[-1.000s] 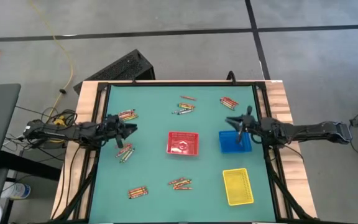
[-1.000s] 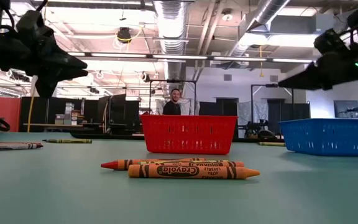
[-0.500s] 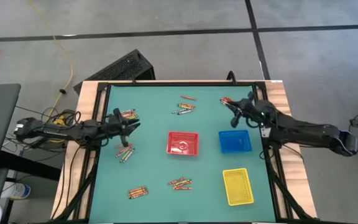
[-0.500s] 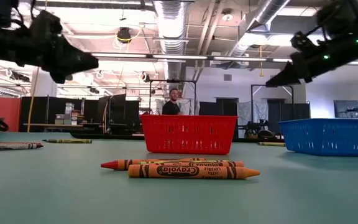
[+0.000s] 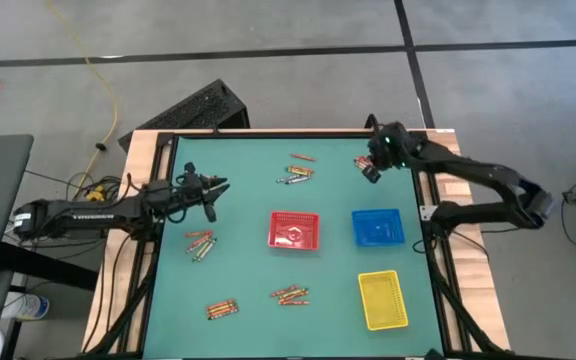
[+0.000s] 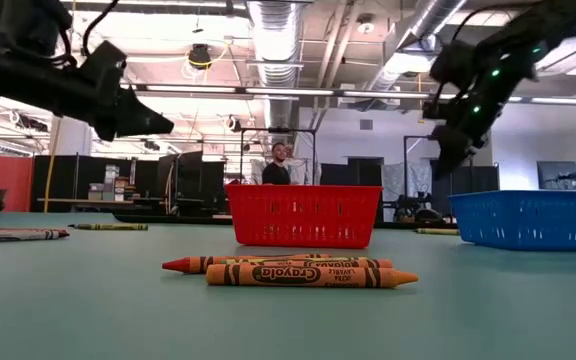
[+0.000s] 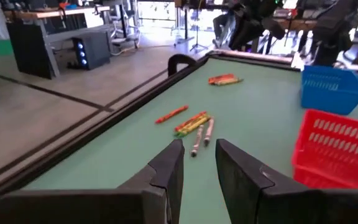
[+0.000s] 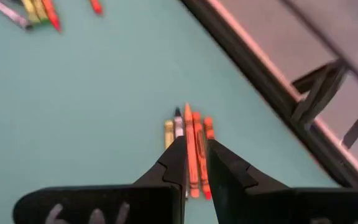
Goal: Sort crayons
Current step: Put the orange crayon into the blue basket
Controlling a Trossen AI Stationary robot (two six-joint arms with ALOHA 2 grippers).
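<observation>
Crayons lie in small groups on the green table: one at the far right (image 5: 365,161), two at the far middle (image 5: 298,173), two at the left (image 5: 200,244) and two near the front (image 5: 290,294). My right gripper (image 5: 371,171) hangs above the far right group (image 8: 190,144), pointing down, slightly open and empty. My left gripper (image 5: 215,187) hovers over the left far part of the table, slightly open and empty (image 7: 199,163). Ahead of it lie the far middle crayons (image 7: 194,127).
A red tray (image 5: 294,230) stands mid-table, a blue tray (image 5: 378,227) to its right and a yellow tray (image 5: 382,299) at the near right. The table's raised black rim runs close to the far right crayons. A person (image 6: 282,165) stands in the room behind the table.
My right gripper has gone from above the blue tray toward the table's far edge and tipped down over the far right crayons. My left gripper has gone toward the far edge, away from the left crayons, staying above the table.
</observation>
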